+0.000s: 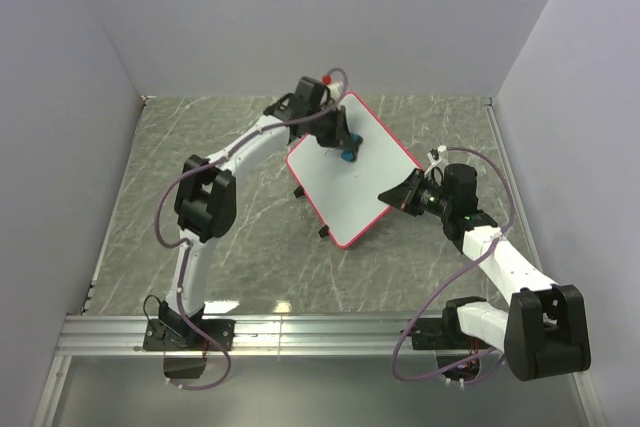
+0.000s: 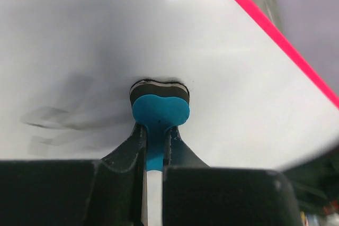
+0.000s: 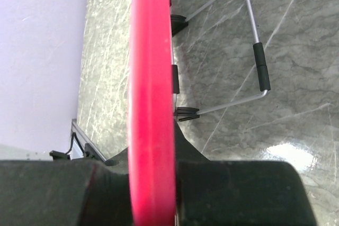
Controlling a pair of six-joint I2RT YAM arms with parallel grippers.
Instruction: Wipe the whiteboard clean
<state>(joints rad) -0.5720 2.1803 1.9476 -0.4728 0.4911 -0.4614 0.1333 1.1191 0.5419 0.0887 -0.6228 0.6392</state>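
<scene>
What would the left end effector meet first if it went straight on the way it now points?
The whiteboard. The left end effector, shut on a blue eraser, points at its white face, and the eraser's pad seems already to touch it.

In the right wrist view the whiteboard (image 3: 151,78) shows only its red rim, edge-on and out of focus. Its white face is hidden, and the rim runs off the top edge. The rim covers most of the right end effector (image 3: 152,154) clamped on it and part of the wire stand (image 3: 254,35). In the left wrist view the board overruns the top and left edges, and the grey smudges (image 2: 58,117) are too blurred to read. The eraser (image 2: 159,110) presses its wiping face out of sight, its lower part buried between the closed fingers of the left end effector (image 2: 153,133).
</scene>
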